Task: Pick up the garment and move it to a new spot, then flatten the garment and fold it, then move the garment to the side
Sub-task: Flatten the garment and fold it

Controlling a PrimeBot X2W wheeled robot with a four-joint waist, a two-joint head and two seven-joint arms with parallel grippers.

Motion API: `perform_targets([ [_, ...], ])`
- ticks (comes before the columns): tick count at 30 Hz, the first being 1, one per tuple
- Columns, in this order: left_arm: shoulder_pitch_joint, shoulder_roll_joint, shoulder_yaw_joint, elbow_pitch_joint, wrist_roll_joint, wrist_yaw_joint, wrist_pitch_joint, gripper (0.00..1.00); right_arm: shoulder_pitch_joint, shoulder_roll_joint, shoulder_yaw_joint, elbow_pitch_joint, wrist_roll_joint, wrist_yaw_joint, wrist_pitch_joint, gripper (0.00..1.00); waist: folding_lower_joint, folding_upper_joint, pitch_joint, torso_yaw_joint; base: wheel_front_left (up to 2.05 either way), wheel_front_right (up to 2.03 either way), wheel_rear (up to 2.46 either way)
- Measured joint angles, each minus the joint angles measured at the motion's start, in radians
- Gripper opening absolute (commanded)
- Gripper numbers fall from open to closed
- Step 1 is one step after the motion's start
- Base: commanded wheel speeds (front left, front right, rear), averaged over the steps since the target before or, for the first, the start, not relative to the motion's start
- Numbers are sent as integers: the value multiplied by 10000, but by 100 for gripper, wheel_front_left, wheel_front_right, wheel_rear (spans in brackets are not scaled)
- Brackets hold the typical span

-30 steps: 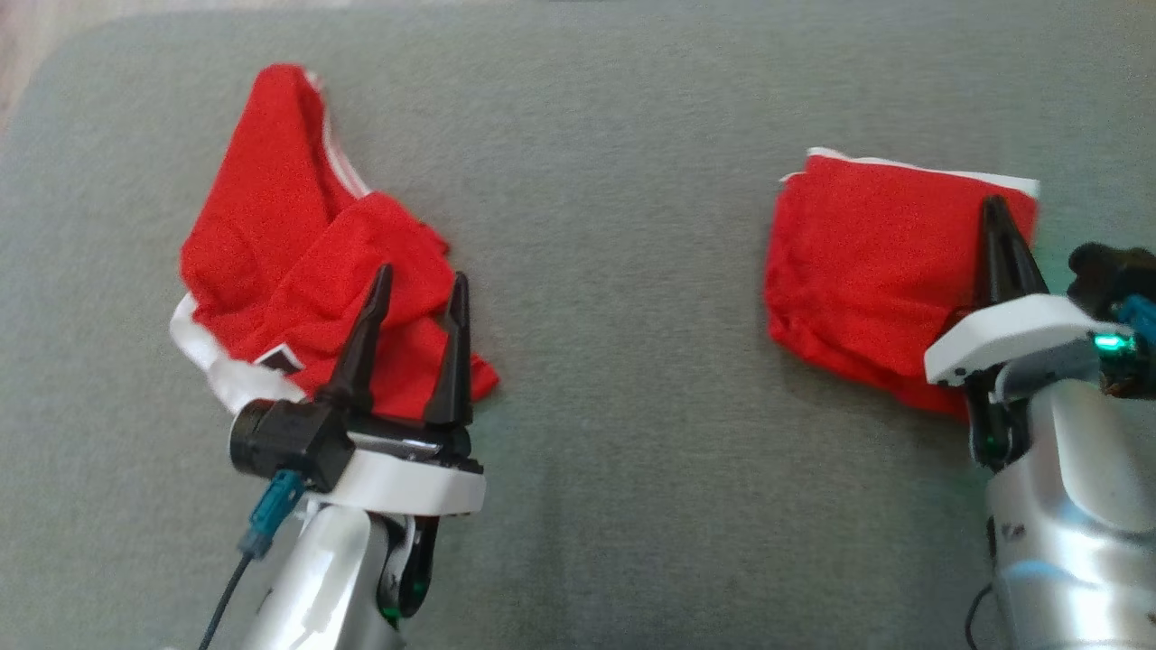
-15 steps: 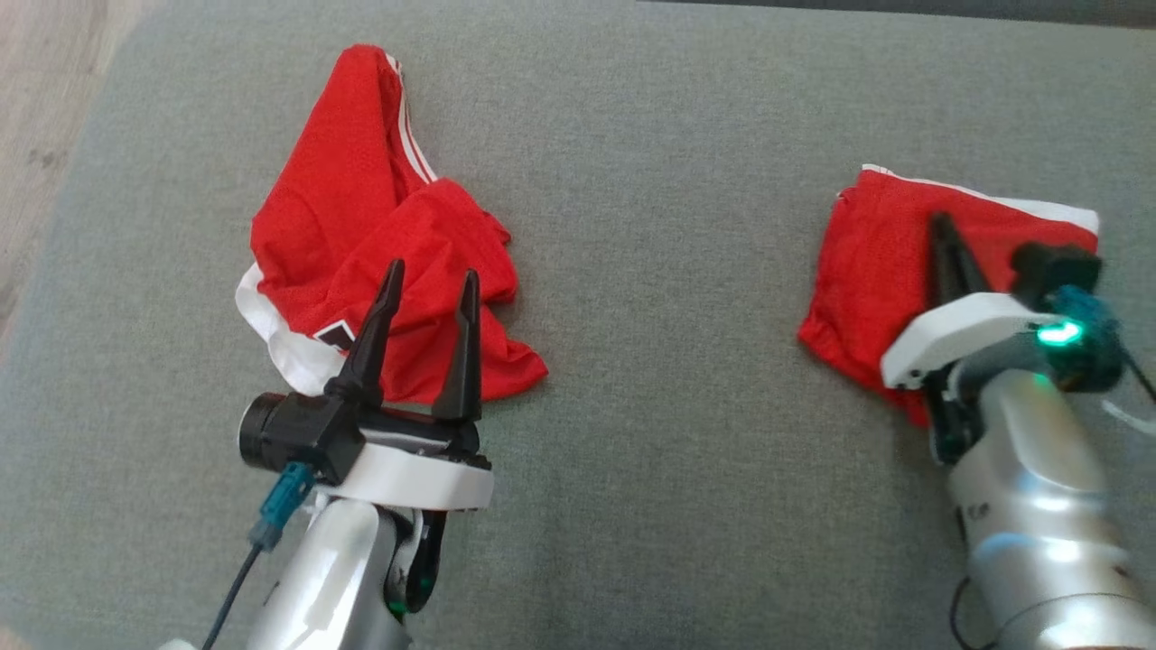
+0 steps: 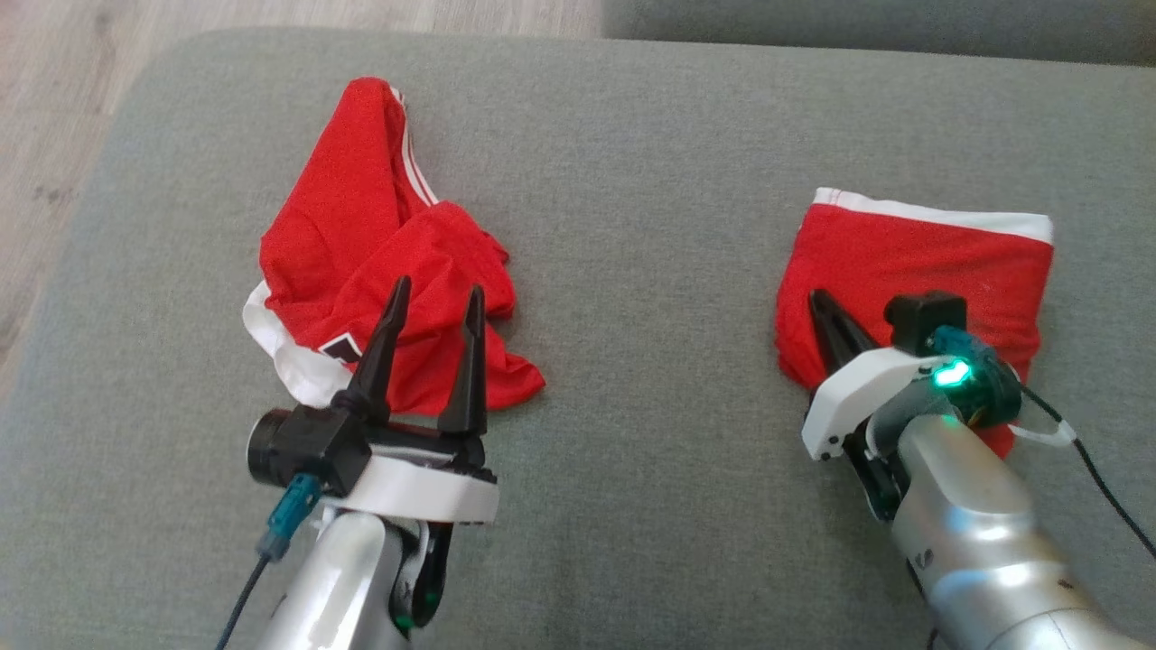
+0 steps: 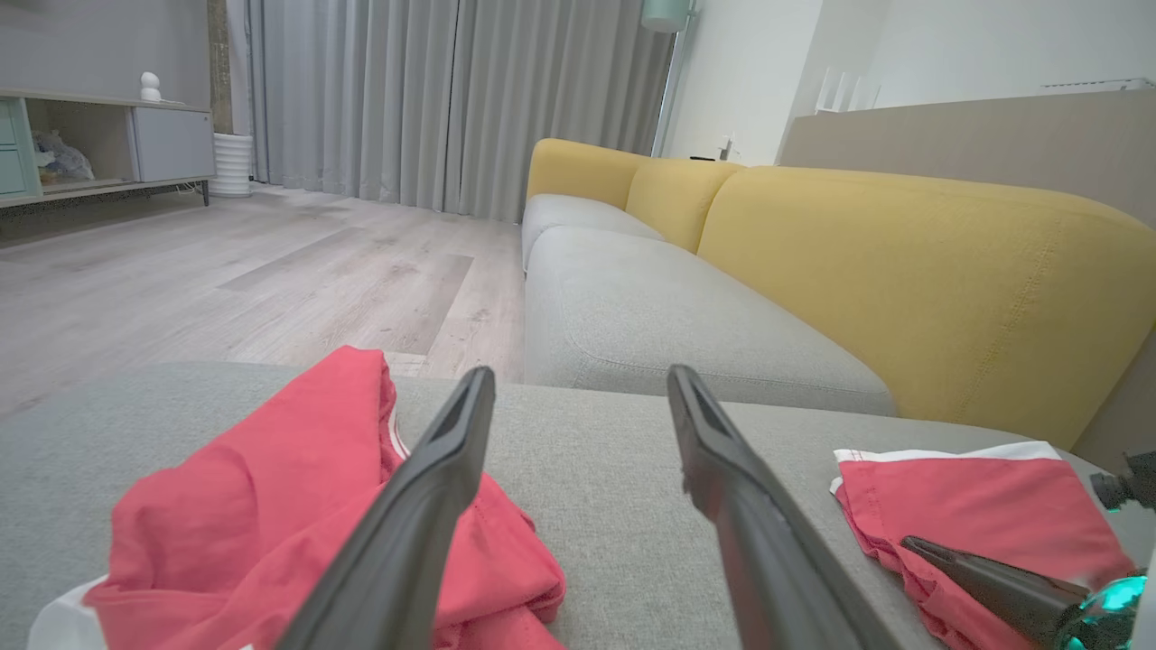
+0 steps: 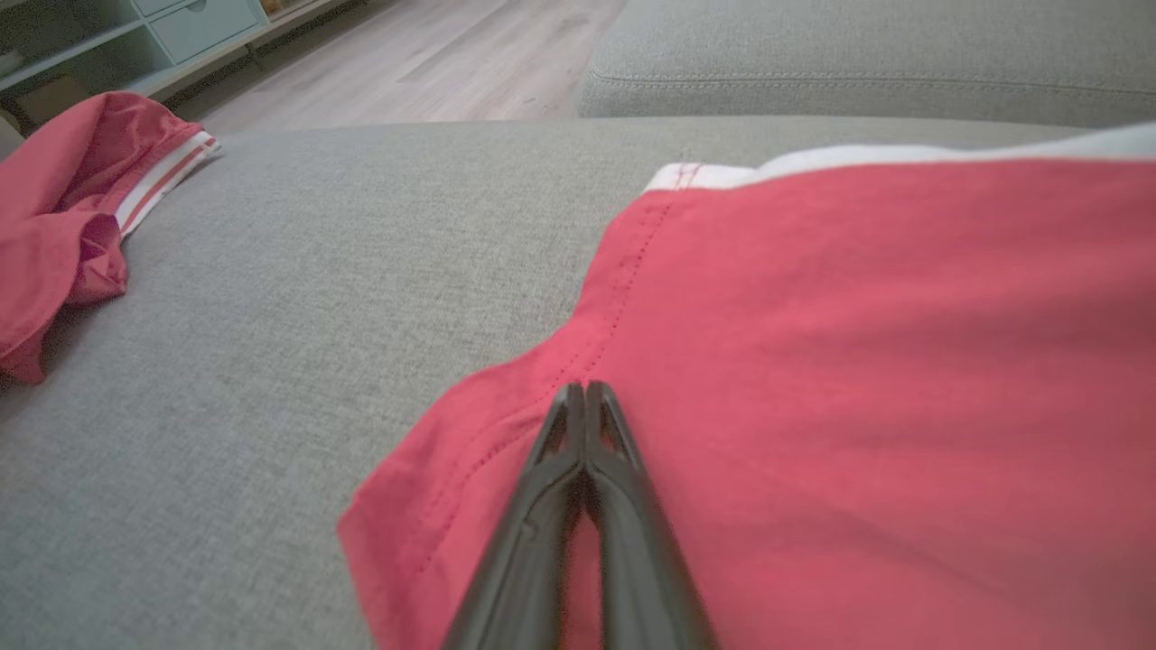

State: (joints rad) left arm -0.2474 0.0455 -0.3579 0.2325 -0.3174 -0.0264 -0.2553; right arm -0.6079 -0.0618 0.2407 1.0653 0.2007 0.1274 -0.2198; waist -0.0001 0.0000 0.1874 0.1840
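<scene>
A crumpled red garment (image 3: 343,226) with white trim lies on the left of the grey cushion (image 3: 632,271). My left gripper (image 3: 439,289) hovers open over its near edge, with nothing between the fingers; the same garment (image 4: 226,506) shows left of those fingers in the left wrist view. A folded red garment (image 3: 921,262) with a white band lies flat on the right. My right gripper (image 3: 817,296) is shut, its tips over the left part of that folded garment (image 5: 858,316). I see no cloth pinched between the right gripper's (image 5: 585,388) fingers.
The cushion's left edge drops to a wooden floor (image 3: 54,135). A grey sofa seat with a yellow backrest (image 4: 903,262) stands beyond the cushion. Bare grey fabric separates the two garments.
The head camera has shifted. Over the folded garment, my shut right gripper has moved from its right part to its left part. The left gripper keeps its place, open.
</scene>
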Motion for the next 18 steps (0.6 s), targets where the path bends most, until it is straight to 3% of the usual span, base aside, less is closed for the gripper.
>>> perform_targets([
  [9, 399, 2, 351, -247, -111, 29, 0, 100, 79, -44, -253, -502, -84, 0, -234, 0, 0, 0, -462, -575, 0, 0, 0],
  [18, 712, 6, 407, -410, -173, 176, 0, 100, 1162, -253, -1983, -3839, -736, 0, -286, 0, 0, 0, -928, -1326, 0, 0, 0],
])
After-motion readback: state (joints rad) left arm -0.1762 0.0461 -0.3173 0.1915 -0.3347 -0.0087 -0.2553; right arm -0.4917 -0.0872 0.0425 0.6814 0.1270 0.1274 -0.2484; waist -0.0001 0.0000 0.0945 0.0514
